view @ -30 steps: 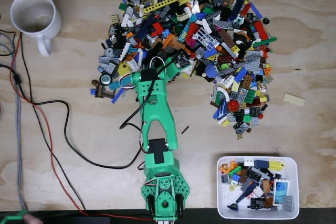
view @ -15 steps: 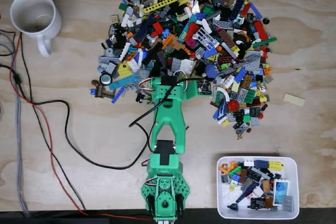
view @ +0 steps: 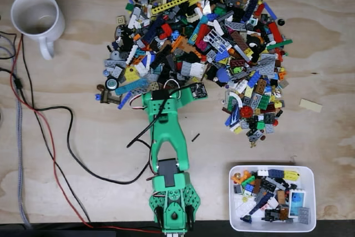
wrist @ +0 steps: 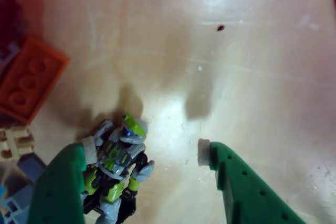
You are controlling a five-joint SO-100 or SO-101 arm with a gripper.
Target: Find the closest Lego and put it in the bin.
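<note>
The Lego pile [view: 205,43] covers the upper middle of the wooden table in the fixed view. My green gripper [view: 163,90] sits at the pile's near edge, its fingertips hidden under the wrist. In the wrist view the gripper [wrist: 145,153] is open, its fingers wide apart over bare wood. A grey and lime-green Lego figure [wrist: 118,166] lies against the left finger [wrist: 58,187], clear of the right one. The bin [view: 312,198], a shallow white tray holding several Lego pieces, stands at the lower right.
A white mug [view: 36,15] stands at the top left, with red and black cables [view: 61,154] running down the left side. A tan plate [view: 310,105] and a small black piece [view: 195,137] lie loose. An orange brick [wrist: 29,77] is near the left finger.
The arm swung right along the pile's edge, then back left. The gripper now sits slightly nearer the base than half a second ago.
</note>
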